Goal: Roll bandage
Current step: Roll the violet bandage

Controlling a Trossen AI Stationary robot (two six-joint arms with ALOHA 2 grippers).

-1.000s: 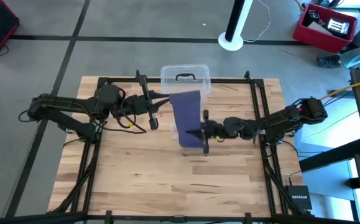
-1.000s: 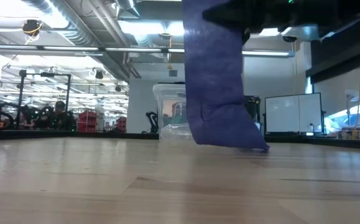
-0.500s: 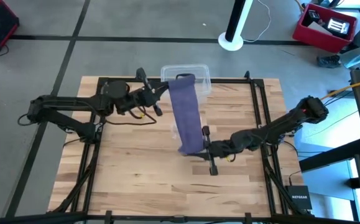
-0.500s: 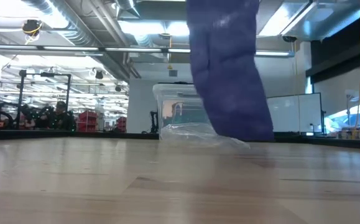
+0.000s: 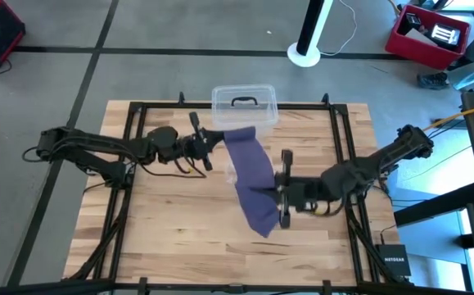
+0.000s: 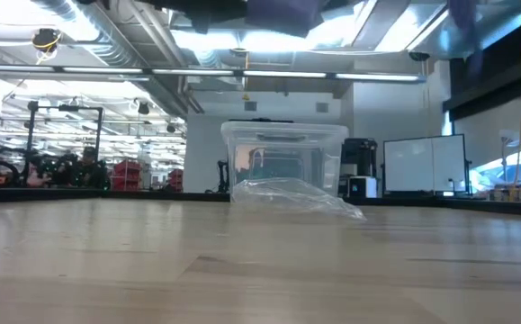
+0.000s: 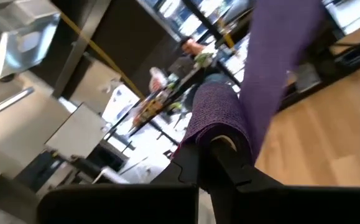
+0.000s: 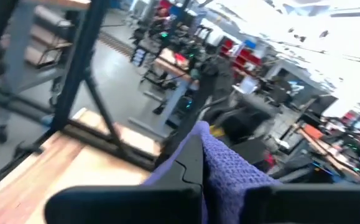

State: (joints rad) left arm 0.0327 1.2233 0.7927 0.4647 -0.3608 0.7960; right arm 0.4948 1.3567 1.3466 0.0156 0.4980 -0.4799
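Observation:
The bandage (image 5: 251, 176), a dark blue-purple fabric strip, hangs in the air between my two grippers, above the table's middle. It runs from far left to near right. Only bits of it show at the top edge of the low view (image 6: 282, 11). My left gripper (image 5: 212, 141) is shut on its far end. My right gripper (image 5: 281, 195) is shut on it near the near end, and a short tail (image 5: 261, 225) reaches past that hold. My left gripper pinches the bandage's far end (image 7: 220, 115) between its two fingers, coming level from the table's left. From there the strip runs away toward the other arm, clear of the table. My right gripper pinches the strip's right edge (image 8: 220, 162) close to the near end, coming level from the table's right. The fabric bunches at the fingers, and the strip is clear of the table.
A clear plastic box (image 5: 245, 105) with a black handle stands at the table's far edge. In front of it lies a clear crinkly bag (image 6: 296, 193). A dark metal frame (image 5: 339, 139) borders the wooden table top.
My right gripper has risen and gone toward the near edge, rolling as it went. My left gripper has come down. The bandage's lower end, which rested on the table, is now lifted clear, and the strip spans slantwise between the grippers.

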